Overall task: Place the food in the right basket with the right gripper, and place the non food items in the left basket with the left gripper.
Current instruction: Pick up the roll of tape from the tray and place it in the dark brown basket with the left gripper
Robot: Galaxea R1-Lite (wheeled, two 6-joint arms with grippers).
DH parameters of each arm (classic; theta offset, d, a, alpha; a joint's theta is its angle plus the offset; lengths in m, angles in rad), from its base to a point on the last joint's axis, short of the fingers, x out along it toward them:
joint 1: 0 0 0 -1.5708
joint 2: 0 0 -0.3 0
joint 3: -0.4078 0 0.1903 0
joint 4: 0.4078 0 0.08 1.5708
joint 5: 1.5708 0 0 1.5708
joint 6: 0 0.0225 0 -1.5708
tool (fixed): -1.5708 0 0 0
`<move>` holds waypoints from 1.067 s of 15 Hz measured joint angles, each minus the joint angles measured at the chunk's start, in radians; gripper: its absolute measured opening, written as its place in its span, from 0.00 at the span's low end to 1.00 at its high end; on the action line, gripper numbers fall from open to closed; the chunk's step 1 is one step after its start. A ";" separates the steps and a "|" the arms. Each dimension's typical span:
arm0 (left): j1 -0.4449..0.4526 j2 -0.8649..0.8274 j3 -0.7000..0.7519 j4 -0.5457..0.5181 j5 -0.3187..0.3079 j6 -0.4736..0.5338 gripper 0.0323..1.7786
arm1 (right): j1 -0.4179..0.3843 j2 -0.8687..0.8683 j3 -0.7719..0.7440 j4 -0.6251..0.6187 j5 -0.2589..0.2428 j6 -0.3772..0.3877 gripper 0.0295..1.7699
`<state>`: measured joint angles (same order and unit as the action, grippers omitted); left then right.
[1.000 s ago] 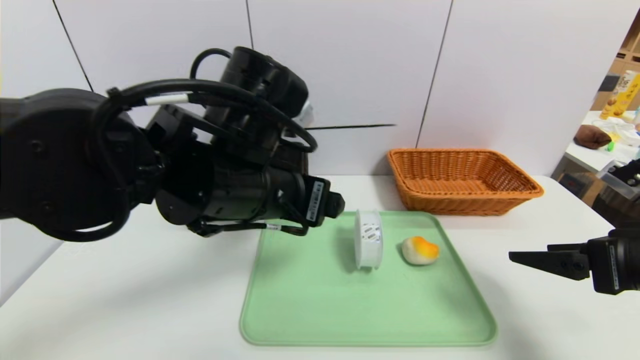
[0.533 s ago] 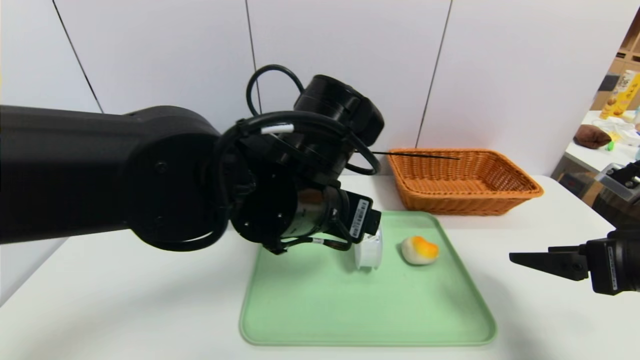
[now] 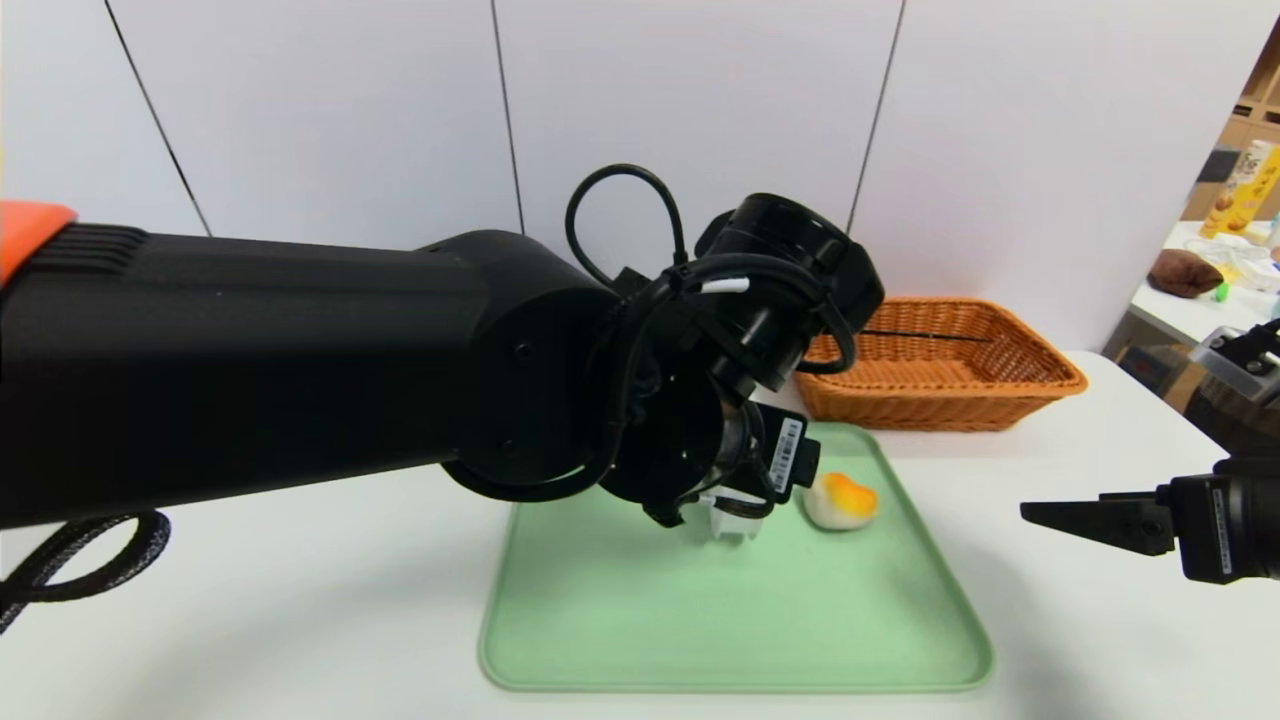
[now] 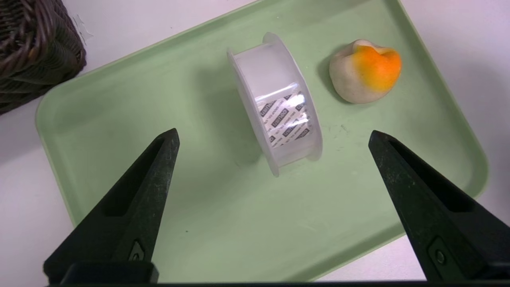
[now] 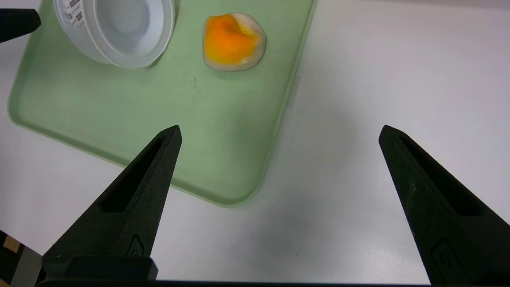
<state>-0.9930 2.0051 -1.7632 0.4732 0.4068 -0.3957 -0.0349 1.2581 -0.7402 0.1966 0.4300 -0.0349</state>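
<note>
**Left gripper brought over the tape roll**

Item 1, tape (image 4: 275, 107): a clear roll, set on edge on the green tray (image 4: 139, 91), just beside the bun (image 4: 364, 71) but apart from it. Not yet touched.

Item 2, bun: white with an orange patch, near the tray's right rim.

Item 3, left gripper (image 4: 273, 137): over 1 s it was shifted a short way to the right and lowered a little, and it was now held above the tape with its jaws spread wide, nothing between them. A descent and a close on the roll were judged to be next.

Item 4, right gripper (image 5: 279, 133): parked at the table's right, jaws apart, empty.

Item 5, orange basket (image 3: 935, 360): behind the tray, nothing seen in it. A dark basket (image 4: 36, 48) was seen beside the tray in the left wrist view.
</note>
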 joint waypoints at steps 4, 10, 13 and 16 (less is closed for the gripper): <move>-0.001 0.050 -0.113 0.096 0.000 -0.068 0.95 | -0.001 0.002 0.006 0.000 0.000 0.000 0.97; 0.001 0.124 -0.208 0.172 -0.001 -0.123 0.95 | -0.024 0.004 0.009 0.000 0.000 -0.003 0.97; 0.015 0.153 -0.209 0.171 0.000 -0.124 0.95 | -0.025 0.004 0.010 0.000 0.000 -0.003 0.97; 0.032 0.186 -0.210 0.167 0.001 -0.129 0.95 | -0.034 0.004 0.010 0.000 0.000 -0.004 0.97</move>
<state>-0.9611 2.1913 -1.9728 0.6406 0.4079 -0.5243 -0.0691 1.2619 -0.7302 0.1970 0.4300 -0.0385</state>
